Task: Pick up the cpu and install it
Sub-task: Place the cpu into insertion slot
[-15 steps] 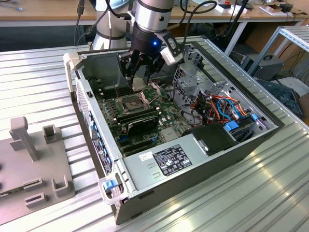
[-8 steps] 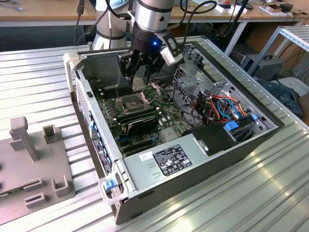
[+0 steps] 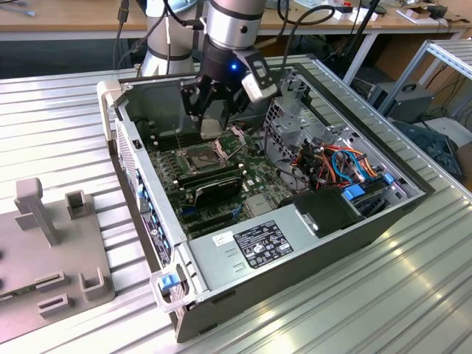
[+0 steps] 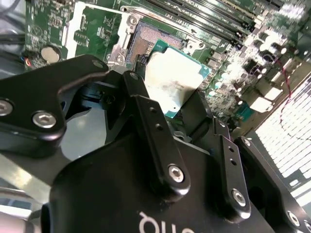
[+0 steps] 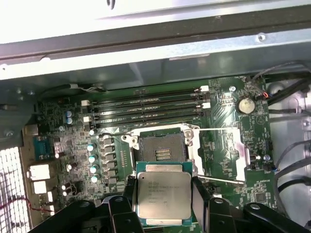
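Gripper [image 5: 164,198] fingers [image 5: 200,195] clamped on the cpu [image 5: 163,191] edges near the open socket [image 5: 162,151]; a tilted or offset chip could likely miss the seat and bend pins.

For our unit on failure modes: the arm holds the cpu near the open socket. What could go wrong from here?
1. The cpu, pinched by its edges in the tool, could slip and fall onto the motherboard.
2. Lowered skewed or offset, it might damage the open socket contacts.
3. The tool's fingers could strike the opened hinged frame beside the socket.
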Available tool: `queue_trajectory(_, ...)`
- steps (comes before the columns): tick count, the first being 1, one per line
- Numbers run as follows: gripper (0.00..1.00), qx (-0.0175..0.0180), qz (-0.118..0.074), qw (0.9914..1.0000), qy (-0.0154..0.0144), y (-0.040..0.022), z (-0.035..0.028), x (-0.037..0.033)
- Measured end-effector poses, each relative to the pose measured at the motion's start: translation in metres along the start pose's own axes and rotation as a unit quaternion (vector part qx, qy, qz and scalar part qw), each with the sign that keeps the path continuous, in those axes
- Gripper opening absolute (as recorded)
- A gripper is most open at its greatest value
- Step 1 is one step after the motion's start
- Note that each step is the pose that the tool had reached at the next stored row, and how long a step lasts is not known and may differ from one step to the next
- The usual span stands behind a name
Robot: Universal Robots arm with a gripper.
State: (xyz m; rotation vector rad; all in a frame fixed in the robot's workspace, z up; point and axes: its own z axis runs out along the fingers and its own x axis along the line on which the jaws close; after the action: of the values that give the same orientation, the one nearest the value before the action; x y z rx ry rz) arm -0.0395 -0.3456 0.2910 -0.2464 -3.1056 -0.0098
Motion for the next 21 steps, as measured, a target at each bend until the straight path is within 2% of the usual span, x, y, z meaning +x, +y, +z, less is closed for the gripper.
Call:
queue_trajectory(1,0.55,-0.0002,0.007,0.99998,-0.0001,0.0000,0.0001,0.0000)
queue_trajectory(2,0.55,-0.0006,0.022,0.99975,-0.0001,0.0000,0.0005,0.0000)
queue_trajectory(5,0.55,-0.0013,0.051,0.99868,-0.0002,0.0000,0.0011,0.0000)
queue_trajectory(6,0.55,-0.0016,0.063,0.99800,-0.0003,0.0000,0.0013,0.0000)
queue_trajectory(10,0.55,-0.0024,0.090,0.99594,-0.0004,0.0000,0.0019,-0.0001)
queue_trajectory(13,0.55,-0.0029,0.111,0.99378,-0.0005,0.0000,0.0023,-0.0001)
queue_trajectory(14,0.55,-0.0032,0.120,0.99281,-0.0005,0.0000,0.0024,-0.0001)
queue_trajectory(16,0.55,-0.0037,0.141,0.98998,-0.0006,0.0000,0.0029,-0.0001)
queue_trajectory(17,0.55,-0.0039,0.148,0.98899,-0.0006,0.0000,0.0031,-0.0001)
queue_trajectory(18,0.55,-0.0042,0.158,0.98749,-0.0007,0.0000,0.0033,-0.0001)
queue_trajectory(19,0.55,-0.0047,0.176,0.98430,-0.0007,0.0000,0.0037,-0.0001)
queue_trajectory(20,0.55,-0.0048,0.183,0.98309,-0.0008,0.0000,0.0038,-0.0001)
queue_trajectory(21,0.55,-0.0051,0.192,0.98133,-0.0008,0.0000,0.0040,-0.0001)
